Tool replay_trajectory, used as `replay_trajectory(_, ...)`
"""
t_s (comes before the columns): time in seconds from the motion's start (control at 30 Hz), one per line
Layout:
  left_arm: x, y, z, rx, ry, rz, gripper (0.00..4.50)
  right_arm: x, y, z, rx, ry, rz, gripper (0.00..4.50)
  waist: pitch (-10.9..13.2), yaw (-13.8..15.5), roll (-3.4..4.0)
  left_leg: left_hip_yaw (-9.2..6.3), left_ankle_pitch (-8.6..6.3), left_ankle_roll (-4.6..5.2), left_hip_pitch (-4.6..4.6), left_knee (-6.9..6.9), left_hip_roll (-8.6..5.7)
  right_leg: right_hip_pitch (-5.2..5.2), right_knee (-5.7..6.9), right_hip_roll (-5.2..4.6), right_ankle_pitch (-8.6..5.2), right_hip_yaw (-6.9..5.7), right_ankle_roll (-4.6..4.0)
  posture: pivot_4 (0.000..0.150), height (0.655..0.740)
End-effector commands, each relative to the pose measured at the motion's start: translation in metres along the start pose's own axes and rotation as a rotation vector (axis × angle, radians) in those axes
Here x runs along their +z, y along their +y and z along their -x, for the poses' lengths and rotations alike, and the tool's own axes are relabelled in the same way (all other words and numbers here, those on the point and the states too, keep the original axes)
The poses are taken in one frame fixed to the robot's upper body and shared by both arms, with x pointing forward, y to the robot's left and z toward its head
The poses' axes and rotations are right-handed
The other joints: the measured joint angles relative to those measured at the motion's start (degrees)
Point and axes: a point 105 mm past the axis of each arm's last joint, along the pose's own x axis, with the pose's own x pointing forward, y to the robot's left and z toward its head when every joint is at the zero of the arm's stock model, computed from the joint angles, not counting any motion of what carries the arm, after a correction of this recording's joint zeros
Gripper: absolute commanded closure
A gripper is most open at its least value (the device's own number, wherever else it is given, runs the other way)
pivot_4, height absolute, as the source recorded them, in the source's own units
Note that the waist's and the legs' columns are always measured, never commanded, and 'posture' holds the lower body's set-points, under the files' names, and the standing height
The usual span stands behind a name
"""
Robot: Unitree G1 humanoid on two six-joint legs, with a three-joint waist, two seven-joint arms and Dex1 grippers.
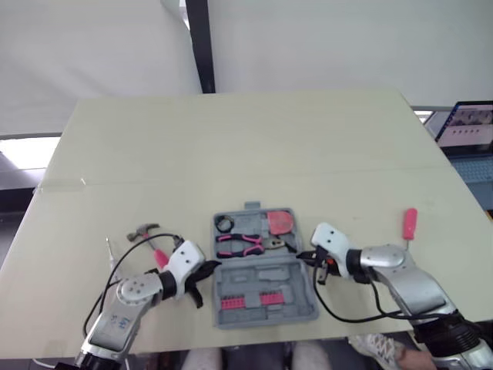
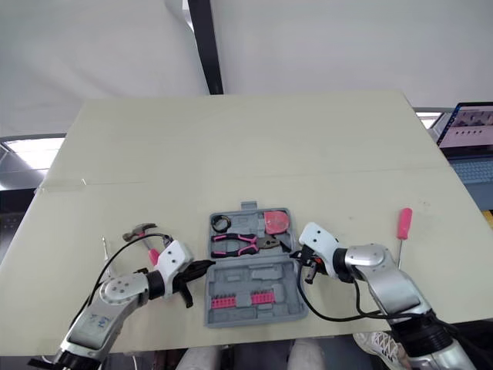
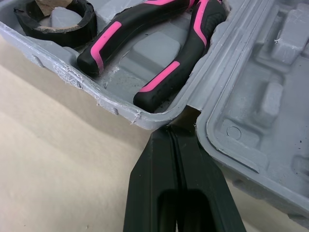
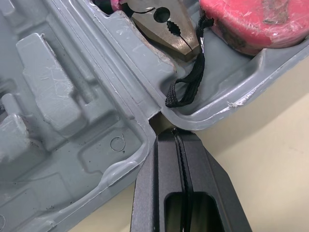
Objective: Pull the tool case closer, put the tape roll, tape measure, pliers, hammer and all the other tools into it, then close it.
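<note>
Lying open at the near edge of the counter (image 1: 246,146), the case (image 1: 266,297) holds tape roll (image 1: 224,224), pliers (image 1: 245,244) and tape measure (image 1: 280,222) in its far half. The left hand (image 1: 214,267) and right hand (image 1: 302,256), fingers pressed together, touch its side notches. The hammer (image 1: 146,233) lies left, the screwdriver (image 1: 409,223) right.

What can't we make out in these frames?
Hammer: handle partly hidden behind the left gripper and its cable, eye views.
Tape measure: cut off by the picture edge, right wrist view.
Tape roll: cut off by the picture edge, left wrist view.
Thin item left of the hammer: too small to identify.
</note>
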Motion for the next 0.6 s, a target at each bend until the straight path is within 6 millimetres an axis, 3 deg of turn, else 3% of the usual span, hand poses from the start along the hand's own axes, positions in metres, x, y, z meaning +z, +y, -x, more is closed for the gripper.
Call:
replay_trajectory(0.03, 0.006, 0.006, 0.000, 0.034, -0.014, -0.013, 4.45, 0.004, 0.002, -0.004, -0.002, -0.017, 0.013, 4.47, 0.00, 0.00, 0.00, 0.00, 0.00, 0.00, 0.00, 0.00, 0.00, 0.00, 0.00, 0.00, 0.00, 0.00, 0.00, 0.150, 0.7400)
replay_trajectory(0.6, 0.007, -0.001, 0.000, -0.002, -0.005, -0.008, 4.45, -0.007, 0.002, 0.002, -0.003, 0.011, 0.004, 4.47, 0.00, 0.05, 0.00, 0.00, 0.00, 0.00, 0.00, 0.00, 0.00, 0.00, -0.01, 0.00, 0.00, 0.00, 0.00, 0.150, 0.7400)
